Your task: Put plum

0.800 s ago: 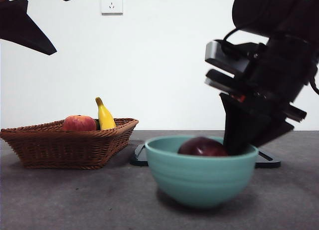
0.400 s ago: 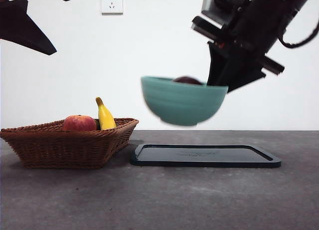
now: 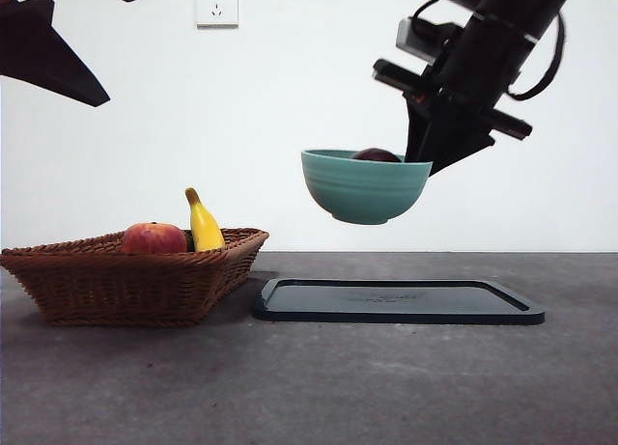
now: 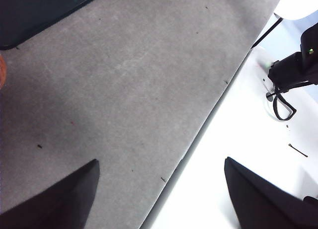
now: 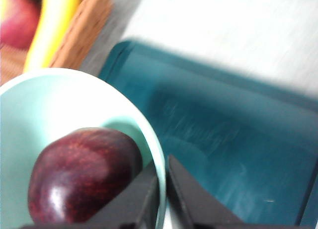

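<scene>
Plums: one plum (image 3: 377, 155).
Bowls: one teal bowl (image 3: 365, 186).
Baskets: one wicker basket (image 3: 135, 276).
Bananas: one banana (image 3: 202, 223).
Red-orange fruits: one (image 3: 154, 238).
Trays: one dark tray (image 3: 398, 300).
Wall sockets: one wall socket (image 3: 216, 3).

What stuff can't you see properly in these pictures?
- Plum: in the front view the bowl wall hides all but its top.
- Bowl: the right wrist view cuts it off at the edge.
- Tray: blurred in the right wrist view.
- Red fruit and banana: the basket rim hides their lower parts in the front view.
- Right gripper: its jaws, pinching the bowl rim, its body and only part of the arm show.
- Left gripper: jaws apart over bare table; the arm is out of frame.
</scene>
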